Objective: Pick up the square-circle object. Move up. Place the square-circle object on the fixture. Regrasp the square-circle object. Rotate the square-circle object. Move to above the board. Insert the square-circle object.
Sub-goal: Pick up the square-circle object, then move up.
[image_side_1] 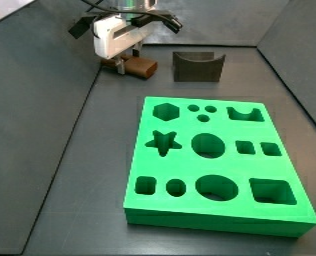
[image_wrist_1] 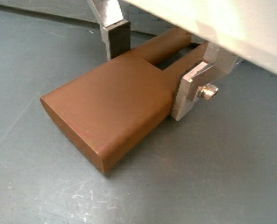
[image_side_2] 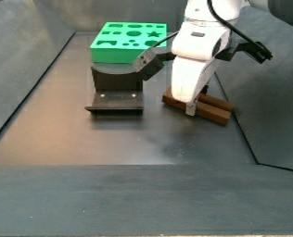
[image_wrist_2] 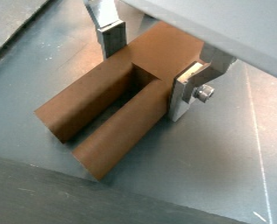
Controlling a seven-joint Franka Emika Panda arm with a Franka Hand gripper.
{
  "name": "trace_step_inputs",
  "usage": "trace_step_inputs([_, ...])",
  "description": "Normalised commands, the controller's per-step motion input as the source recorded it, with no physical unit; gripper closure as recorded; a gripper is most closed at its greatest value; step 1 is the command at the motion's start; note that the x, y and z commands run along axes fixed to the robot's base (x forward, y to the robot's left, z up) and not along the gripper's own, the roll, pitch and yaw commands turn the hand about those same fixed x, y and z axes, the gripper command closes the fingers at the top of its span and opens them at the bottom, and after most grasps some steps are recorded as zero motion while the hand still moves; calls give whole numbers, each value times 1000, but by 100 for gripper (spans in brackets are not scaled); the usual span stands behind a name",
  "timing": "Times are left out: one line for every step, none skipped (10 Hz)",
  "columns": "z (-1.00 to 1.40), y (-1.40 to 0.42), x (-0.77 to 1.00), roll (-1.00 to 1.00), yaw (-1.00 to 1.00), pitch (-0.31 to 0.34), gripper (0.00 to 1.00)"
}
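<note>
I count one square-circle object, one fixture and one board, and my gripper pinches the object, which lies on the floor at the fixture's nine o'clock.

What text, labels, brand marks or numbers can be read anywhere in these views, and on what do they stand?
None: no readable text shows on the gripper, down at the brown square-circle object on the floor, nor on that object, the fixture or the board.
</note>
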Motion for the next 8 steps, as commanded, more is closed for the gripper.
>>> trace_step_inputs([0,0,0,0,0,0,100])
trace_step_inputs([0,0,0,0,0,0,100])
trace_step_inputs([0,0,0,0,0,0,100])
trace_step_inputs([0,0,0,0,0,0,100])
trace_step_inputs([0,0,0,0,0,0,100])
trace_step_inputs([833,0,0,0,0,0,100])
trace_step_inputs([816,59,-33,6,0,17,100])
trace_step_inputs([704,54,-59,11,-9,50,100])
